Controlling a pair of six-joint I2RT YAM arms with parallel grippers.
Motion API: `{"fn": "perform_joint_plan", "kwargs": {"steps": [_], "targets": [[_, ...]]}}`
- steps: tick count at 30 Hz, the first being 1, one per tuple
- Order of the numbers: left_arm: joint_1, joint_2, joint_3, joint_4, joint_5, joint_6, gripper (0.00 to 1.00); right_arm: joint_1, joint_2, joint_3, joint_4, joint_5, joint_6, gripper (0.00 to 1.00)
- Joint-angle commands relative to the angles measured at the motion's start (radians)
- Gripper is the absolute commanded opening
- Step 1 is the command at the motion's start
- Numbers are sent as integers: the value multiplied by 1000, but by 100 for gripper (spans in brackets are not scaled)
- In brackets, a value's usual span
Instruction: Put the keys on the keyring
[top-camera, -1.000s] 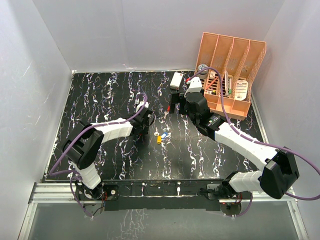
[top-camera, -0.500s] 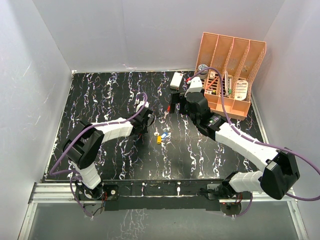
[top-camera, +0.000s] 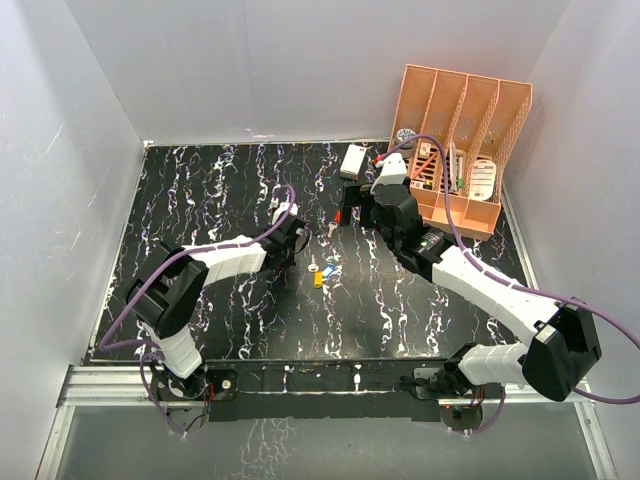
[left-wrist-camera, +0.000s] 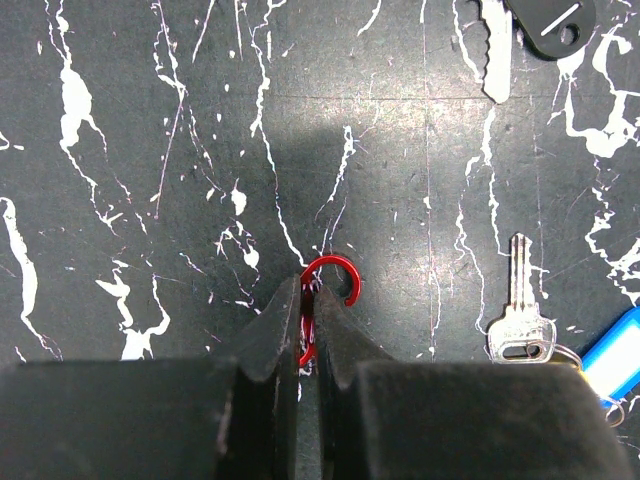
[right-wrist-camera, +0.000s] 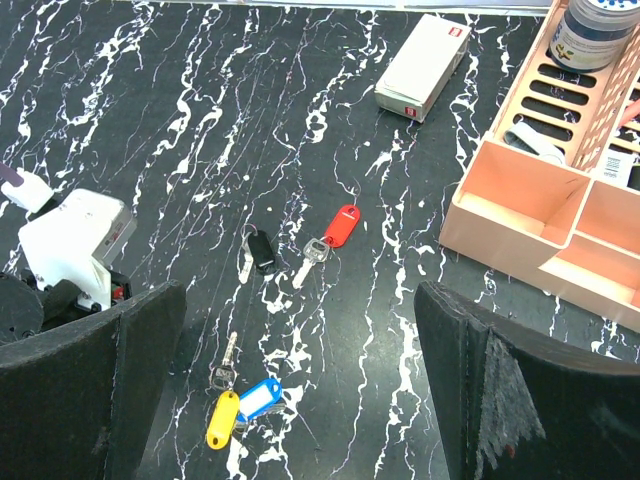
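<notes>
The red keyring (left-wrist-camera: 338, 272) lies on the black marbled table, and my left gripper (left-wrist-camera: 310, 292) is shut on its straight side; the hooked end sticks out past the fingertips. A silver key (left-wrist-camera: 518, 312) with a blue tag (left-wrist-camera: 616, 352) lies just to the right. In the right wrist view a red-tagged key (right-wrist-camera: 340, 227), a black-tagged key (right-wrist-camera: 259, 250) and a bunch with yellow (right-wrist-camera: 222, 420) and blue (right-wrist-camera: 259, 397) tags lie below my right gripper (right-wrist-camera: 300, 292), which hangs open above them. From above, the left gripper (top-camera: 297, 241) sits left of the key bunch (top-camera: 321, 272).
A white box (right-wrist-camera: 422, 68) lies at the back of the table. An orange desk organizer (top-camera: 462, 150) holding small items stands at the back right, close to the right gripper (top-camera: 352, 212). White walls enclose the table.
My left gripper's jaws have closed onto the keyring. Both arms have stayed almost in place, and the keys have not moved.
</notes>
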Motion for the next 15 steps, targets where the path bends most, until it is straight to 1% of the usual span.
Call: {"fn": "perform_joint_plan", "kwargs": {"steps": [1,9,15], "targets": [[-4,2,14,-62,-14,2,0,-6,-30,-3,36,12,-5,98],[-3,-91,34,-101,-54,15,0,-7,-30,-5,39,21,-4,98],[-3,-195,8,-57,-64,23,0,-11,-31,-8,39,22,-4,98]]}}
